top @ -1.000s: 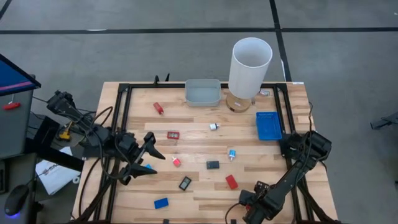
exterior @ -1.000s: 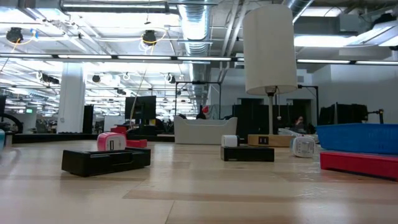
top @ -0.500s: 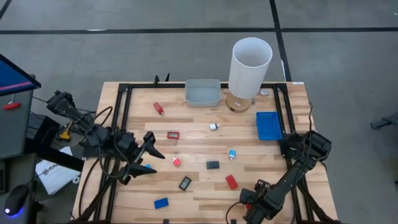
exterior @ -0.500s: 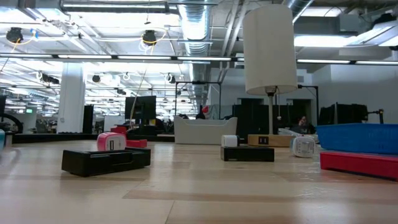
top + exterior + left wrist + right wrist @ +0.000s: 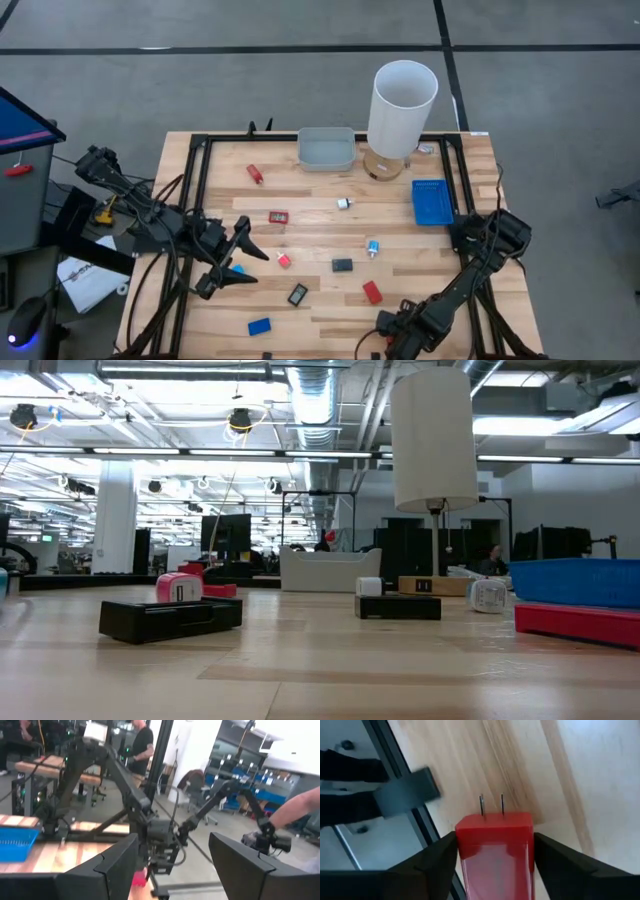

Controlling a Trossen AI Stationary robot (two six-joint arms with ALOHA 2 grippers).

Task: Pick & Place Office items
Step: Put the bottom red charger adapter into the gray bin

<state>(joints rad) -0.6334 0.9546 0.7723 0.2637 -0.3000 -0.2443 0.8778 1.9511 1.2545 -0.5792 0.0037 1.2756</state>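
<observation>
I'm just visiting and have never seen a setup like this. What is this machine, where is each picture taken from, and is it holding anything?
It is a robot with two dark arms at a wooden table. One picture looks straight down, one looks level across the tabletop, and two come from cameras on the wrists. The left gripper hangs open near the table's left side, holding nothing. The right gripper, at the near edge, is closed on a red plug block with two metal prongs. Small office items lie scattered: a blue block, a black block, another red block. At the back stand a grey tray, a blue tray and a white lamp.
</observation>
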